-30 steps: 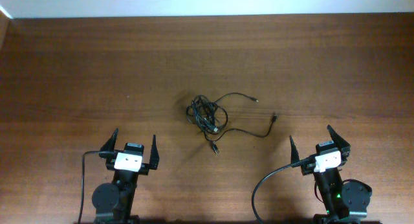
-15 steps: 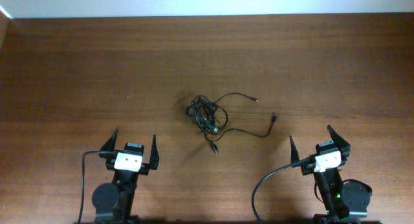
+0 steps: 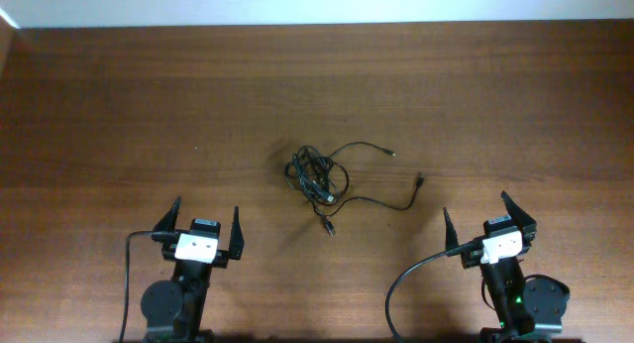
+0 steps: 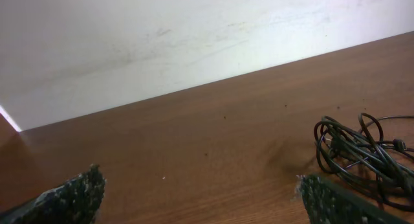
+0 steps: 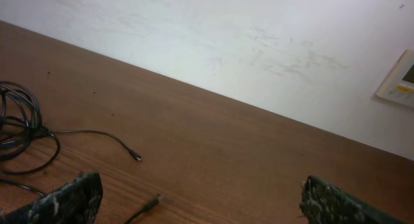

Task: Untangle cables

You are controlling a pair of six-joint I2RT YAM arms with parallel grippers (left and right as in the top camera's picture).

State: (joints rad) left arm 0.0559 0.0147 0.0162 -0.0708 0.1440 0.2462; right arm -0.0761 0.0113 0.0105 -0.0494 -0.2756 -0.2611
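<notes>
**Overhead view, with both wrist views.** The cables (image 3: 317, 179) lie as one knotted bundle near the middle of the wooden surface (image 3: 119, 95), between the two arms and well ahead of both. Three free ends leave the knot. The upper tail (image 3: 381, 147) and the lower tail (image 3: 396, 206) run out to the right, each ending in a small plug. The short tail (image 3: 327, 222) points toward the near edge.

The left pincer (image 3: 207, 205) and the right pincer (image 3: 474, 203) sit at the near edge, fingers spread apart and empty, apart from any cord. Both point forward, so each wrist camera catches the bundle only at its inner margin.

The task appears not yet begun, since the knot is intact. The spread fingers suit a first approach. The tails lie closer to the right arm, so it is probably better placed to draw an end out. The left arm, on the knot's side, could hold the mass down.
</notes>
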